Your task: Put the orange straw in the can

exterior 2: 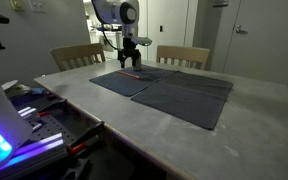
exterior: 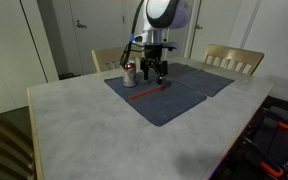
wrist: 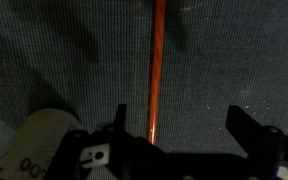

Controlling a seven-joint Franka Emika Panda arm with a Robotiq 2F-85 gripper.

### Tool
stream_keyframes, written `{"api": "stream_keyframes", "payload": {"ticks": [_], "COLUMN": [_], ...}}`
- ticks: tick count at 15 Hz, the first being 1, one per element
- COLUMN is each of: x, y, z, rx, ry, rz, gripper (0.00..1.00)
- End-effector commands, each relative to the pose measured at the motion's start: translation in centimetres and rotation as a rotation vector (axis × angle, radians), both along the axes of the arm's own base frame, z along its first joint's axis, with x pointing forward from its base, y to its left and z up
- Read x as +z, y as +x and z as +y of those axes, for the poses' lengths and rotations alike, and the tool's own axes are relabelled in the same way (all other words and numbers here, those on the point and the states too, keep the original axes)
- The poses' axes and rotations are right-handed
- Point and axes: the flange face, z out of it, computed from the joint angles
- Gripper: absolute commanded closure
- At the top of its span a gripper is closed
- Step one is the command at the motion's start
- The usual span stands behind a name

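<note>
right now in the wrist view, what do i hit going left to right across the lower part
the can → a gripper finger → the orange straw → the other gripper finger

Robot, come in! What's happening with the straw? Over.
Gripper open, empty. Orange straw flat on mat below it. Can upright nearby, no straw in it. Nothing in the way.

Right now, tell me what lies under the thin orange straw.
The thin orange straw lies flat on the dark blue-grey cloth mat. What the mat covers beneath it cannot be seen.
</note>
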Motion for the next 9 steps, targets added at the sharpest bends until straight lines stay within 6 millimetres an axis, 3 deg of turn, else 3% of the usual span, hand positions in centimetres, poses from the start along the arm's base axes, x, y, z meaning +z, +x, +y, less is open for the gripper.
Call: {"api": "stream_keyframes", "payload": {"ticks": [1,6,9], "x": [-1.2,-2.4,-2.9], "y": [-0.5,-0.8,-0.9], "z": [0.2,0.3,0.4], "rx": [-0.05,-0.063,-0.046], "ry": [0.008,0.004,-0.011], "rz": [-0.003,0.009,-0.004], "gripper": [0.0,0.04,0.0]}}
